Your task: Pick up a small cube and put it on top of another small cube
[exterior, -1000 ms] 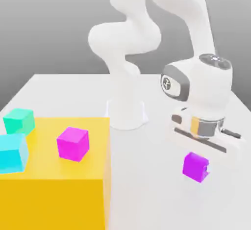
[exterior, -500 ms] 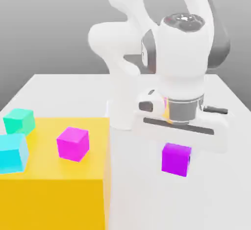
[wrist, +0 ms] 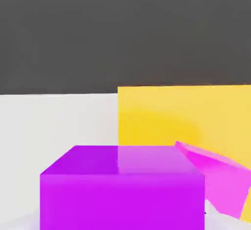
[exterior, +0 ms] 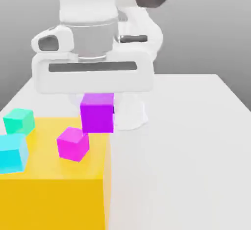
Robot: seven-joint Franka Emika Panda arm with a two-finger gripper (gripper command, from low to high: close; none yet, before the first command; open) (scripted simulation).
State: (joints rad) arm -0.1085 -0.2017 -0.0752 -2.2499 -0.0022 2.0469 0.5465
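- Violet-purple plain cube (exterior: 97,113): likely light, stiff, hardly fragile; flat faces suit a centred hold on opposite sides.
- Tool (exterior: 97,111) grips it, near the pink-magenta plain cube (exterior: 73,144).

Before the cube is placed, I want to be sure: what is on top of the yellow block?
The magenta cube, green cube and cyan cube; what their undersides cover is hidden.
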